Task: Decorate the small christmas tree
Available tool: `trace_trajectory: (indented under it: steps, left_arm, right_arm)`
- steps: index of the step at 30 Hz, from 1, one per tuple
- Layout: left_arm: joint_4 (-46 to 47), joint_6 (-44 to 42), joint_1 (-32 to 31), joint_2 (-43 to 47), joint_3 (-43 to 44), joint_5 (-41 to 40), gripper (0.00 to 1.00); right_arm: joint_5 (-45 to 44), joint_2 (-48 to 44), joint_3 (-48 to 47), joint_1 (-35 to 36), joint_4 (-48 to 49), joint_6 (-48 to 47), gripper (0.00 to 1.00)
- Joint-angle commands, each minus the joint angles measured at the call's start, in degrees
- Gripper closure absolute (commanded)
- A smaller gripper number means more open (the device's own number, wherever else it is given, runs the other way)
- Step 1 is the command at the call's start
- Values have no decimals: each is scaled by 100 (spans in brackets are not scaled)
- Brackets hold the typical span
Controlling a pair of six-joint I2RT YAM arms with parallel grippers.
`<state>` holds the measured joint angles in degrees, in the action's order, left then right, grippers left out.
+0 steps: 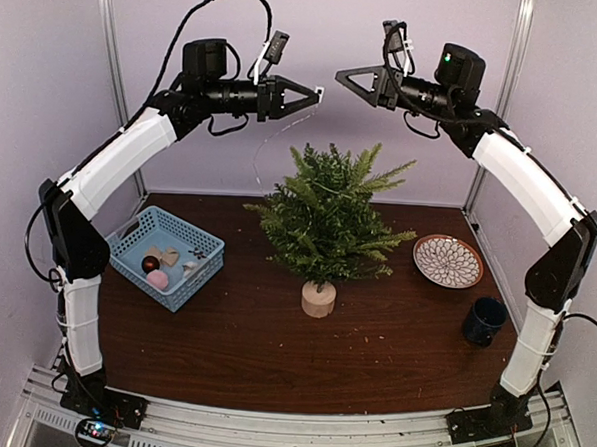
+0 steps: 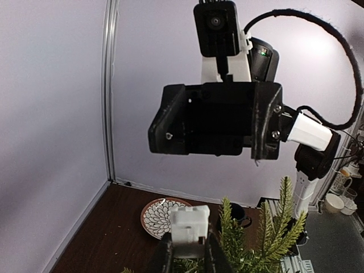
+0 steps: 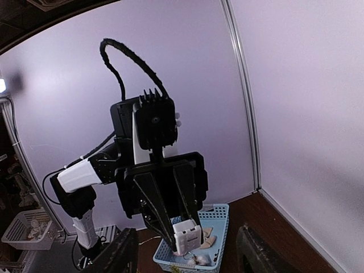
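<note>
The small christmas tree (image 1: 329, 220) stands mid-table on its round pale wooden base (image 1: 319, 298); its top branches show in the left wrist view (image 2: 273, 239). My left gripper (image 1: 311, 92) is raised high above the tree and is shut on a small white box (image 2: 189, 226), also seen in the right wrist view (image 3: 187, 236). A thin wire (image 1: 268, 142) hangs from it toward the tree. My right gripper (image 1: 348, 81) is at the same height, facing the left one across a small gap. It is open and empty, with its fingers (image 3: 122, 253) spread wide.
A blue basket (image 1: 167, 257) with several small ornaments sits at the left. A patterned plate (image 1: 448, 260) lies right of the tree, with a dark mug (image 1: 485, 320) nearer the front right. Walls and metal posts enclose the back and sides.
</note>
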<state>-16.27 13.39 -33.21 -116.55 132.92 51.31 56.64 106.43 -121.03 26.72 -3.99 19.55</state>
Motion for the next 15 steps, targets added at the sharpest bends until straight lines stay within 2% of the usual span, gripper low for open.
trace_trajectory:
  steps: [1, 15]
  left_arm:
    - [658, 345, -36, 241, -85, 425, 92]
    - [1327, 929, -139, 236, -197, 628, 91]
  right_arm:
    - [370, 30, -38, 26, 644, 385, 38]
    - [488, 337, -183, 187, 732, 585, 42]
